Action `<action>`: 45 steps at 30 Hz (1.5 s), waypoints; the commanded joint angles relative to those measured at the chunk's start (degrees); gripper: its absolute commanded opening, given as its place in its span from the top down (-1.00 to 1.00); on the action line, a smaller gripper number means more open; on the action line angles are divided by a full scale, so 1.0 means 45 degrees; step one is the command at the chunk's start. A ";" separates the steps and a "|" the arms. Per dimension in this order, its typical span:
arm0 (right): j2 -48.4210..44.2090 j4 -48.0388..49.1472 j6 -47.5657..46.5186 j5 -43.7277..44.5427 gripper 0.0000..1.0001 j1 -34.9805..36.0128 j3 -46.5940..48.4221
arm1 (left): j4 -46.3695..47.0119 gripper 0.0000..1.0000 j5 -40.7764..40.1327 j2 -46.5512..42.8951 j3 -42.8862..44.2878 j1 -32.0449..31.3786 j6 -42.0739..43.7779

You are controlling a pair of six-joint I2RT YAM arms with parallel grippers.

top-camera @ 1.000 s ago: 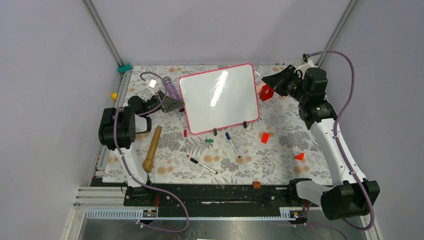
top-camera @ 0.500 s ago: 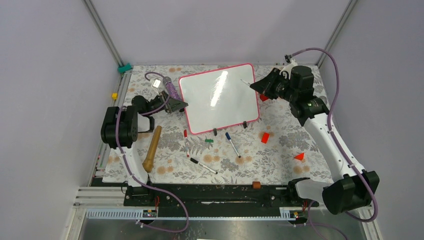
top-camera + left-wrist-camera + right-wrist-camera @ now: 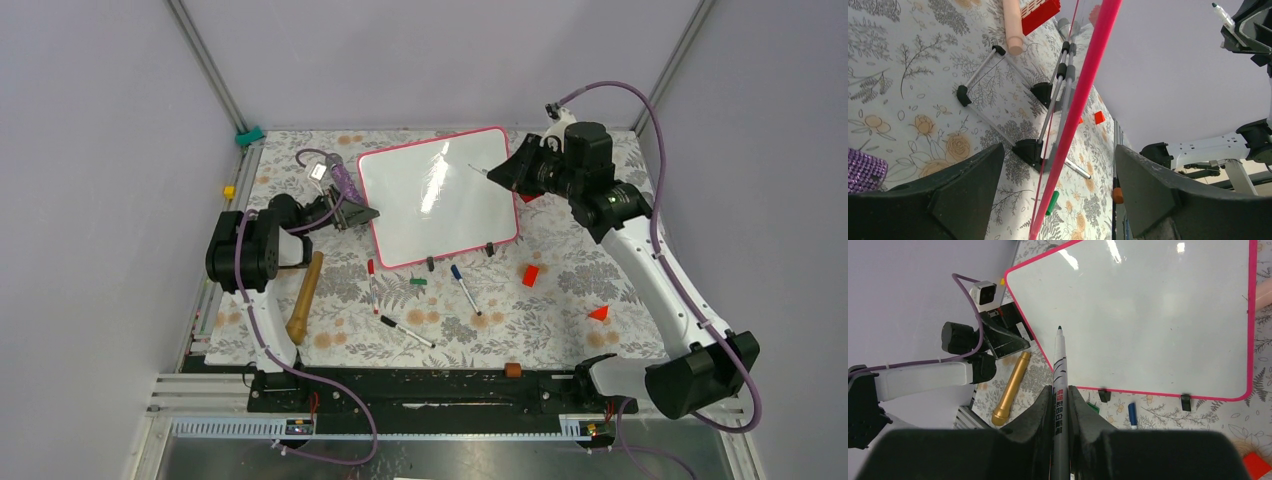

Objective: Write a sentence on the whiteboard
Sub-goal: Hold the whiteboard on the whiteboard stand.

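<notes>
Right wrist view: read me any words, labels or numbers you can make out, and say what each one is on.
No text here can be read.
On the marker: a red band with print, too small and blurred to read.
On the whiteboard: nothing written.

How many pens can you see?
4. One uncapped pen is held in the right fingers, tip toward the whiteboard. Three lie on the table before it: a red-capped pen, a blue-capped pen and a black-capped pen. Others may hide behind the board.
</notes>
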 commanded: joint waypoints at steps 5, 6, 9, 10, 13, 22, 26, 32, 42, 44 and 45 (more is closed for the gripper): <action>0.0213 -0.0348 -0.0413 0.0169 1.00 0.0105 0.0493 | 0.0891 -0.65 0.0353 -0.0423 -0.0697 0.0006 0.0174; 0.0205 -0.0380 -0.0428 0.0188 1.00 0.0124 0.0516 | 0.0891 -0.65 0.0318 -0.0447 -0.0756 0.0001 0.0206; 0.0221 -0.0608 -0.0514 0.0258 1.00 0.0124 0.0682 | 0.0880 -0.66 0.0159 -0.0602 -0.0896 -0.0033 0.0227; 0.0230 -0.0710 -0.0568 0.0287 1.00 0.0131 0.0756 | 0.0854 -0.67 0.0074 -0.0643 -0.0941 -0.0057 0.0259; 0.0218 -0.0889 -0.0660 0.0416 1.00 0.0136 0.0937 | 0.0836 -0.77 0.0018 -0.0433 -0.0841 -0.0173 0.0241; 0.0379 -0.1269 -0.0747 0.0461 1.00 0.0197 0.1368 | 0.0863 -0.98 0.0195 -0.0331 -0.0257 -0.0481 -0.0127; 0.0485 -0.1372 -0.0781 0.0489 1.00 0.0265 0.1407 | 0.0854 -0.98 0.0086 -0.0497 -0.0388 -0.0549 0.0176; 0.0680 -0.1458 -0.0896 0.0569 1.00 0.0645 0.1527 | 0.0894 -0.76 -0.0249 -0.0603 -0.0779 -0.0605 0.1405; 0.1046 -0.1413 -0.1175 0.0785 1.00 0.1165 0.1716 | 0.0928 -0.79 0.0068 -0.1000 -0.1254 -0.1028 0.3936; 0.1111 -0.1421 -0.1187 0.0794 1.00 0.1214 0.1732 | 0.0932 -0.78 0.0232 -0.0998 -0.1347 -0.1047 0.4518; 0.1133 -0.1407 -0.1196 0.0798 1.00 0.1236 0.1737 | 0.0946 -0.76 0.0279 -0.1017 -0.1408 -0.1058 0.4797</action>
